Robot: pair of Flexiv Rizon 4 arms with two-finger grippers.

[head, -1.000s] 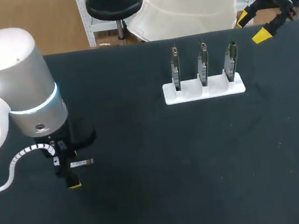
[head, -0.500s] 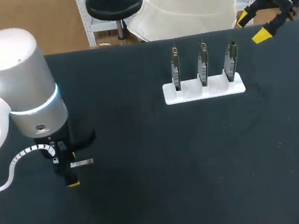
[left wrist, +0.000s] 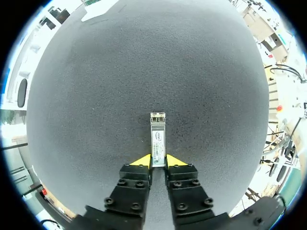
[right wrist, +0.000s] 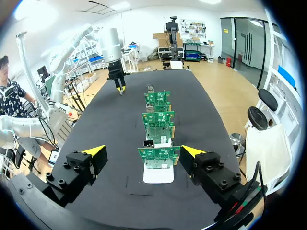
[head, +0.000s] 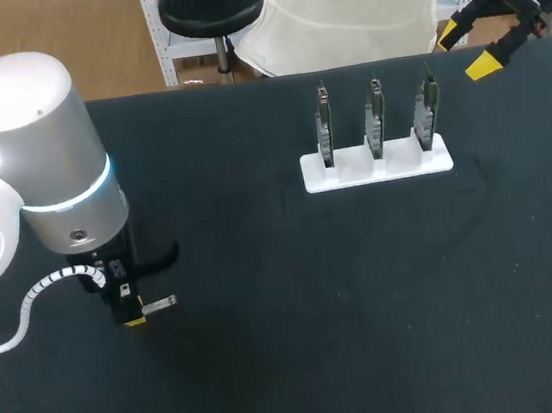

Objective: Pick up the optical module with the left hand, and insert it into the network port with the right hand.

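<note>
The optical module (left wrist: 158, 135) is a slim rectangular metal bar, silvery, with a white label along its upper face and a squared open end. Its long axis runs straight out ahead of the left fingers (left wrist: 143, 161), open end pointing away from them. They are clamped on its near end, one yellow tip against each long side. In the head view the module (head: 158, 304) lies level over the front left part of the bench (head: 298, 304) and points toward the right side. Whether it touches the surface I cannot tell. The bench top is a matte black, finely grained mat.

Well apart from it, toward the far right of the bench, a white plastic stand (head: 377, 167) carries three green circuit boards (head: 375, 119). The boards stand upright in a row, thin edges up, with grey metal parts along them. From the right wrist they line up one behind another, the nearest board (right wrist: 159, 157) just ahead.

The right fingers (right wrist: 96, 151) are spread wide apart with nothing between them. In the head view they (head: 483, 65) hang over the bench's far right corner, beyond the stand.
</note>
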